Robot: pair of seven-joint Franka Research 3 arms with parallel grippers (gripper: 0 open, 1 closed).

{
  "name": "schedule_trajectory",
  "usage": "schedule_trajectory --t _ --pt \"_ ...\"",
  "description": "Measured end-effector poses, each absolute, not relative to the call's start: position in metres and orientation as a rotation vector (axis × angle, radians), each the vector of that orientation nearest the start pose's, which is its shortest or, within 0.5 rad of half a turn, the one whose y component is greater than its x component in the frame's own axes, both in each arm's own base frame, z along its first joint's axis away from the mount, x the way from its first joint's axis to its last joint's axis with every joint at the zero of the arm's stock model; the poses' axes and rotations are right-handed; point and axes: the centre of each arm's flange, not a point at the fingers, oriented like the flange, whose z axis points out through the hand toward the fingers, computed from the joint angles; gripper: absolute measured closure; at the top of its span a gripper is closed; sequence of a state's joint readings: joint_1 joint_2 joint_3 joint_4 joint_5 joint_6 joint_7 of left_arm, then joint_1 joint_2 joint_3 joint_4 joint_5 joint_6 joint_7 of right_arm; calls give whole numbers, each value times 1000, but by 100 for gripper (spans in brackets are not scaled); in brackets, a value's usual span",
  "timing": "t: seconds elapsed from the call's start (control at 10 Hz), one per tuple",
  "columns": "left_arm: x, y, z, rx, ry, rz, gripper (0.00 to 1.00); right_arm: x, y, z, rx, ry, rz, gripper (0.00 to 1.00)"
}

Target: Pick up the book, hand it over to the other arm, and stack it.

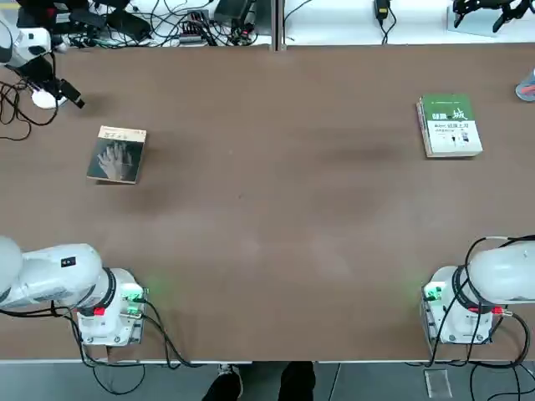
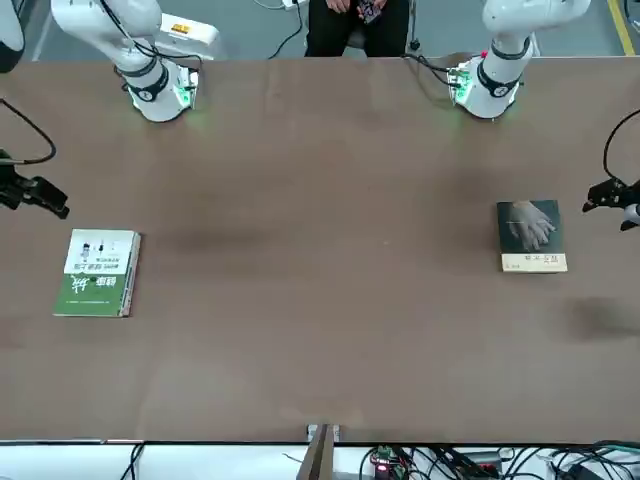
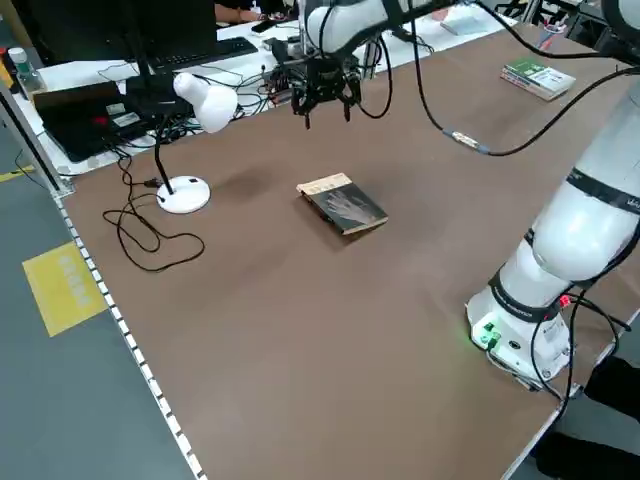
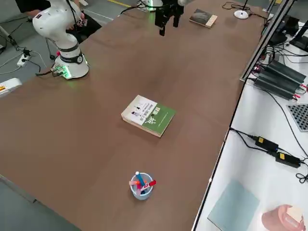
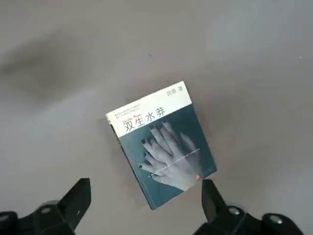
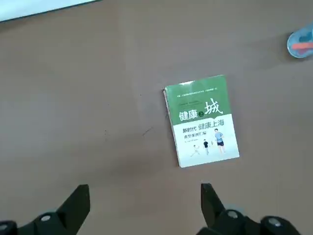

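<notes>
Toward the desk's (image 1: 276, 251) left edge and far side, the small thin paperback book with a dark teal cover, pale hand image and tan title strip (image 1: 117, 154) lies flat. The left end effector (image 3: 325, 95) hangs above the desk just beyond it, fingers apart and empty, the book showing between them in its wrist view. Toward the right edge lies a thicker green-and-white book (image 1: 450, 125). The right end effector (image 4: 168, 17) hangs high, fingers likewise apart, empty.
</notes>
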State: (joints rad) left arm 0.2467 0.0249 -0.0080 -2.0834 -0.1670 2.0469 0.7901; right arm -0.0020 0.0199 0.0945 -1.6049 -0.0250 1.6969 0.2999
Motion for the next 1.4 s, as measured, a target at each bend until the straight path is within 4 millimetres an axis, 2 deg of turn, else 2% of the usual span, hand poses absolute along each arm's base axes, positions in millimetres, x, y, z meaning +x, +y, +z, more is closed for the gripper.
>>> schedule_trajectory --t 0.4,1.0,1.4 --pt "533 149 371 -3238 835 -44 0 571 51 610 -3128 321 -138 0" --pt "529 174 325 -3323 846 -45 0 572 46 630 -3125 279 -198 0" --pt "523 190 292 -3389 820 -28 0 568 48 627 -3134 273 -143 0"
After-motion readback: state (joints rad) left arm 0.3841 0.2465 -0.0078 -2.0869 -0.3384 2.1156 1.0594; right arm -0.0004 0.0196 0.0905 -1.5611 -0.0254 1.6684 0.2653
